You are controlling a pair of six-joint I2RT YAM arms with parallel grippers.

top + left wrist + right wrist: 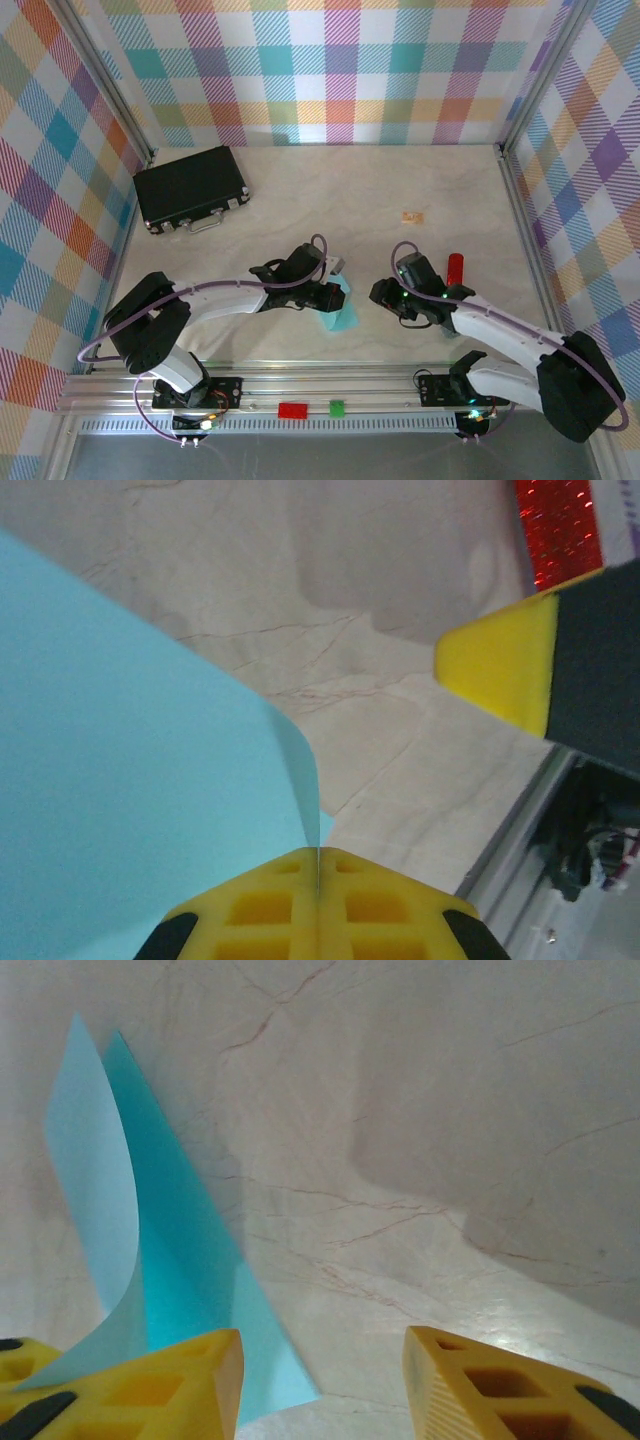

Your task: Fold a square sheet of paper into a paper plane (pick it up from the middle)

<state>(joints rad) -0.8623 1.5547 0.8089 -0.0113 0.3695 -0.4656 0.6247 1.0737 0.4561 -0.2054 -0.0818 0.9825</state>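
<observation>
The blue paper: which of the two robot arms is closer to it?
Left. The jaws of the left arm are shut on the blue paper at its edge; those of the right arm stand open just to its right.

You have a flat black rectangular case with metal latches [192,187] lying at the far left of the pale marble-patterned bench [330,190]. A small tan scrap [412,216] lies right of centre, well apart from the case. A red cylindrical marker [456,268] sits nearer than the scrap. A small red block [293,409] and a small green block [337,407] rest on the near aluminium rail [120,400]. Plaid walls [330,70] enclose three sides.
</observation>
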